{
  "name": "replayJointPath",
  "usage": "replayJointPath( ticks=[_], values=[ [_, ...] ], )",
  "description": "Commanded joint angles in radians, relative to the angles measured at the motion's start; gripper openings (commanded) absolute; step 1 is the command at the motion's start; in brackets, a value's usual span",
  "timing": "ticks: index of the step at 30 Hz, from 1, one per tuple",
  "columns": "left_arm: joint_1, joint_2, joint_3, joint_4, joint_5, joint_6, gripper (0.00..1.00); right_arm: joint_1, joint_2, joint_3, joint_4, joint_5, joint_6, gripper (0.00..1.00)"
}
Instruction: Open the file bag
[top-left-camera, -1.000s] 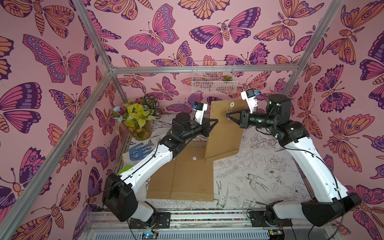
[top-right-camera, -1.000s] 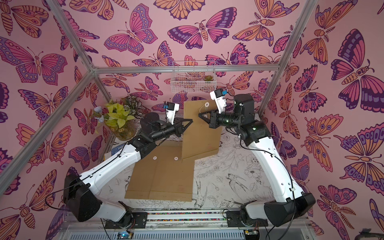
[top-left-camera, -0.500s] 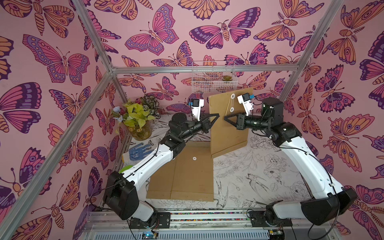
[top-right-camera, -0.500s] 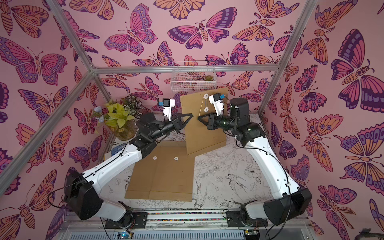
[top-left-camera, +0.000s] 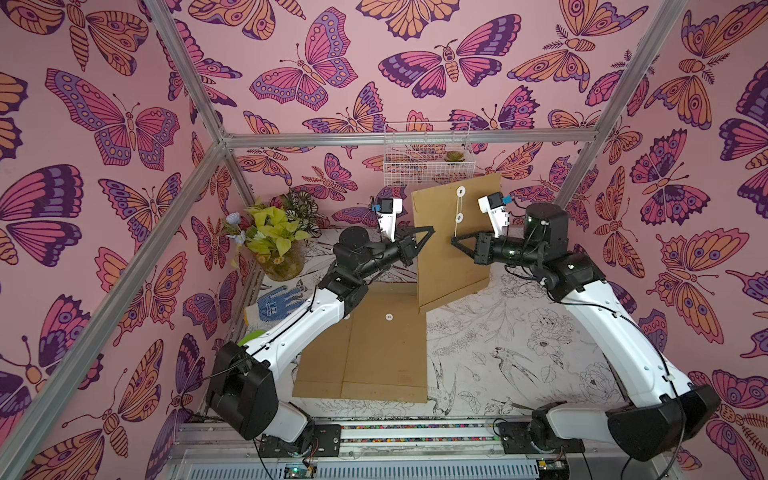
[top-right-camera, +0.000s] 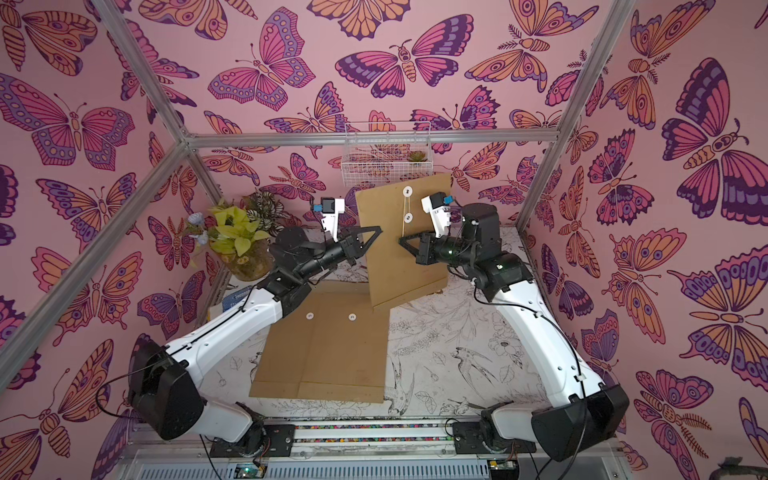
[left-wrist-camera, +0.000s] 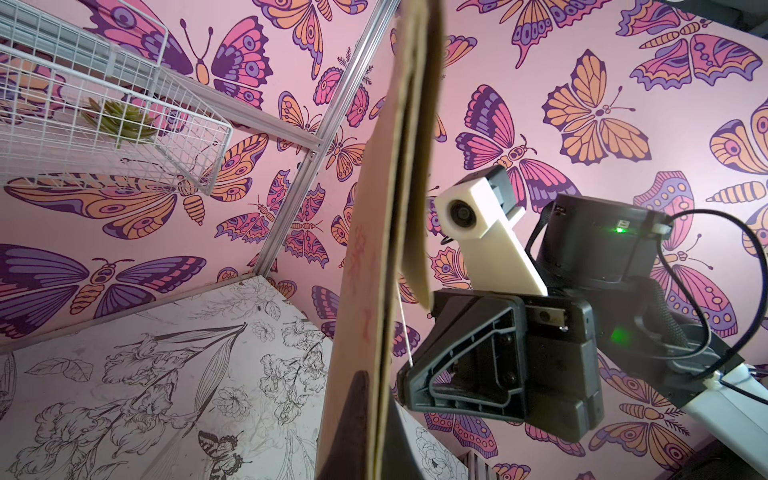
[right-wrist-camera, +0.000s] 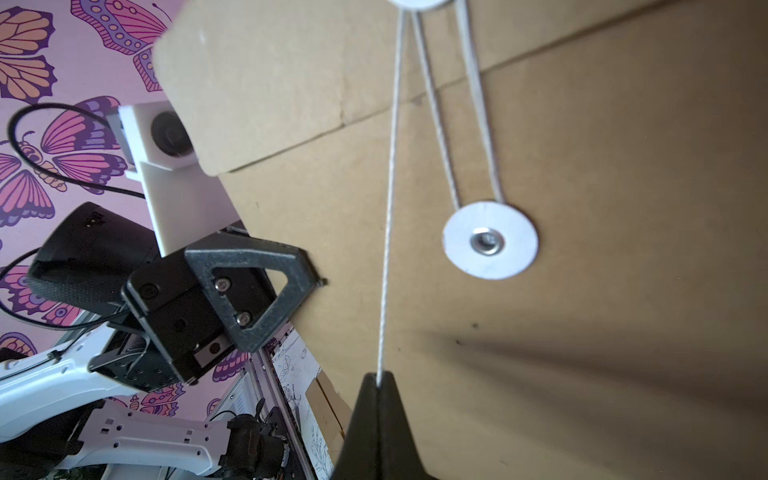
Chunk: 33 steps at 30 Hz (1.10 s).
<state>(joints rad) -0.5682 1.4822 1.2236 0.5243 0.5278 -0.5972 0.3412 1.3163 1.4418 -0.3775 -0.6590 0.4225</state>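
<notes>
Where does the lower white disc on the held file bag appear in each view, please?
A top view: disc on the raised bag, upper half.
A top view: disc, same spot.
Left wrist: not in it; bag edge-on.
Right wrist: disc beside the string.
Shared landmark: the string.

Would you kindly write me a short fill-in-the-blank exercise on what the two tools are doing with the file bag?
The right tool is shut on the white ____.
The left tool grips the raised file bag by its ____.
On the bag's face sit ____ white discs.
Missing words: string; edge; two.
</notes>
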Motion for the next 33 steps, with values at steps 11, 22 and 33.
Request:
replayJointPath(
  ticks=[11,22,33],
  values=[
    [0.022,-0.045,-0.030,0.050,0.024,-0.021,0.00,0.005,-0.043,-0.011,-0.036,0.076,-0.036,0.00],
    [0.032,-0.074,-0.055,0.095,0.079,-0.022,0.00,0.001,-0.053,0.000,-0.055,0.123,-0.058,0.00],
    [0.053,-0.087,-0.079,0.107,0.095,-0.013,0.00,-0.001,-0.067,-0.009,-0.084,0.182,-0.090,0.00]
  ],
)
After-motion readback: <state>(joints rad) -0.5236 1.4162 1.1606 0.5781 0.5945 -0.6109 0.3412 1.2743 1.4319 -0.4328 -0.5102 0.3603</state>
